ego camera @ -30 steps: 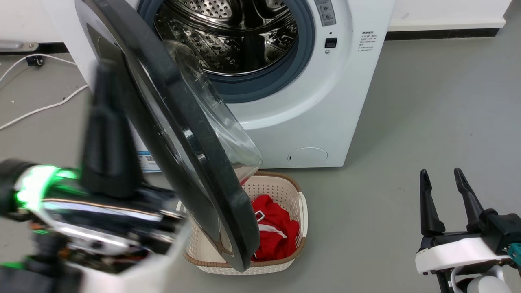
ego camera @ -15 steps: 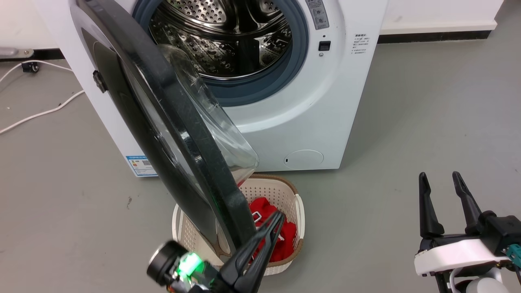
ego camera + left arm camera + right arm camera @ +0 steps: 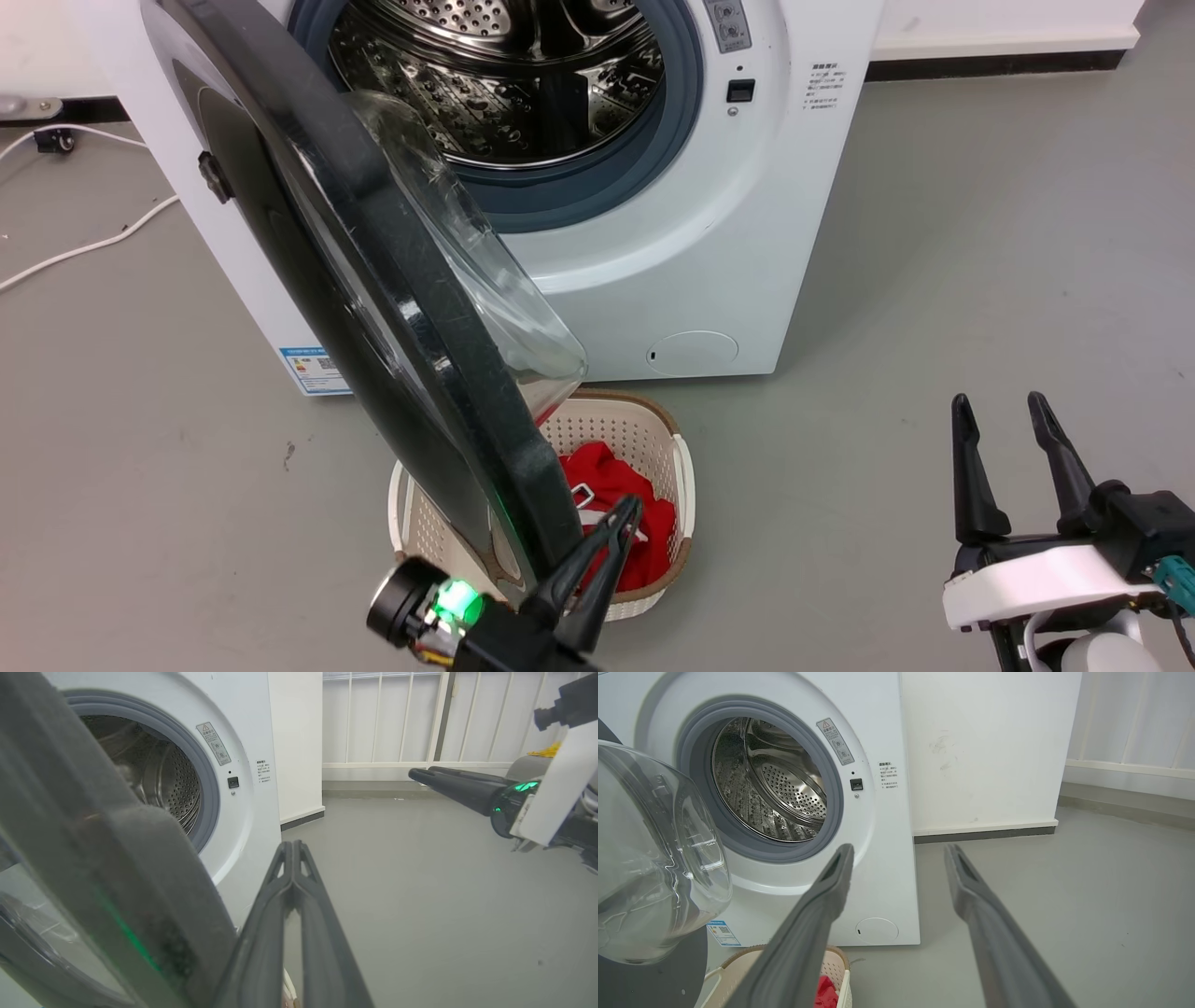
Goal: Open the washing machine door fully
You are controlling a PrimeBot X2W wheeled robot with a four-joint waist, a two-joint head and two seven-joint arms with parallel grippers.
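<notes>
The door (image 3: pixel 411 317) stands swung out from the washer (image 3: pixel 719 252), its lower rim over the basket (image 3: pixel 686 471). The left gripper (image 3: pixel 627 511), fingers pressed together on nothing, sits just beside that rim on the glass side; contact is unclear. The right gripper (image 3: pixel 997 403), fingers spread, is well apart from the door.

The left gripper (image 3: pixel 627 511) is being held at the bottom centre of the head view, fingers (image 3: pixel 597 553) pressed together, slanting up and right. The right gripper (image 3: pixel 997 403) is being held at the lower right, fingers parted, pointing up.
</notes>
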